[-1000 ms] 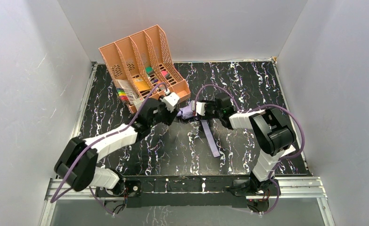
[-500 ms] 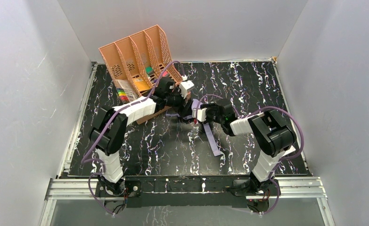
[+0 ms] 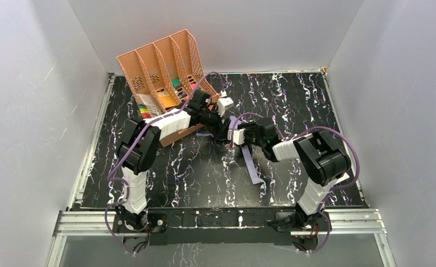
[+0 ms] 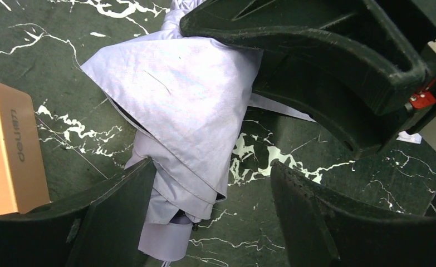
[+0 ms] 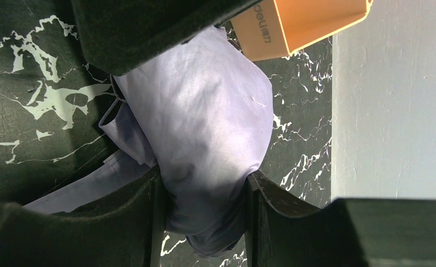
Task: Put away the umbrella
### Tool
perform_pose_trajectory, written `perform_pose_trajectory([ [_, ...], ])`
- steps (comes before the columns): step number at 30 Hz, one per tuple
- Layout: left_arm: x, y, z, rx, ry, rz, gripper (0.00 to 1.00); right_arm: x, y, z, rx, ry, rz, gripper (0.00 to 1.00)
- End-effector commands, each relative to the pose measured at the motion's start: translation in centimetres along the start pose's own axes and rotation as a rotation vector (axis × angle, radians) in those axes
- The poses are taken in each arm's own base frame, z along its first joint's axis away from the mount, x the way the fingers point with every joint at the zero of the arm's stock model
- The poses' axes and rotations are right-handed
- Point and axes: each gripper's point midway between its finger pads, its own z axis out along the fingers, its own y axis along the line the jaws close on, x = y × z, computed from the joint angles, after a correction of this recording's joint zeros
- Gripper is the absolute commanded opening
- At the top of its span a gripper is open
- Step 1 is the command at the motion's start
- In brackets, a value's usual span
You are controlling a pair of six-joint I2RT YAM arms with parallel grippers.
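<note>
The pale lavender umbrella [image 4: 176,105] lies folded on the black marbled table, just in front of the peach file organiser [image 3: 165,67]. My right gripper [image 5: 201,194] is shut on its bunched fabric [image 5: 204,122]. In the top view this gripper [image 3: 233,135] sits at the table's middle. My left gripper [image 4: 210,183] is open and straddles the umbrella's other end. The fabric touches its left finger [image 4: 115,217], with a gap to the right finger [image 4: 316,222]. In the top view the left gripper [image 3: 221,118] is beside the organiser's front corner. The strap [image 3: 251,167] trails toward the near edge.
The organiser's slots hold coloured items [image 3: 176,86], and its corner shows in the left wrist view [image 4: 6,156] and the right wrist view [image 5: 304,22]. Grey walls enclose the table on three sides. The two grippers are very close together over the umbrella.
My left arm has swung from the near left up along the organiser's front and now has its open jaws around the umbrella. My right gripper has kept its hold and stayed almost in place.
</note>
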Motion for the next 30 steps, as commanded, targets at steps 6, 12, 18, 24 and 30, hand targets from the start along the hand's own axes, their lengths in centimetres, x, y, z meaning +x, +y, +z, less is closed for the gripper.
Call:
perform_pose_trajectory([
  [6,-1.6,2.0,-0.9,-0.088,-0.010,0.097,0.75,2.3,7.0,-1.4,-0.219,0.084,0.065,0.14],
  [12,-4.6,2.5,-2.5,-0.140,-0.059,0.181,0.75,1.7,7.4,-1.7,-0.251,0.064,0.076,0.13],
  [18,-3.5,2.1,-1.3,-0.082,-0.047,0.158,0.75,1.4,7.5,-2.0,-0.253,0.053,0.066,0.13],
  [24,-2.9,1.8,-0.4,-0.044,-0.052,0.131,0.76,0.7,7.8,-1.9,-0.256,0.034,0.043,0.13],
  [30,-2.0,0.6,0.0,0.028,-0.046,0.092,0.77,-0.1,8.0,-1.5,-0.257,0.014,0.020,0.13],
])
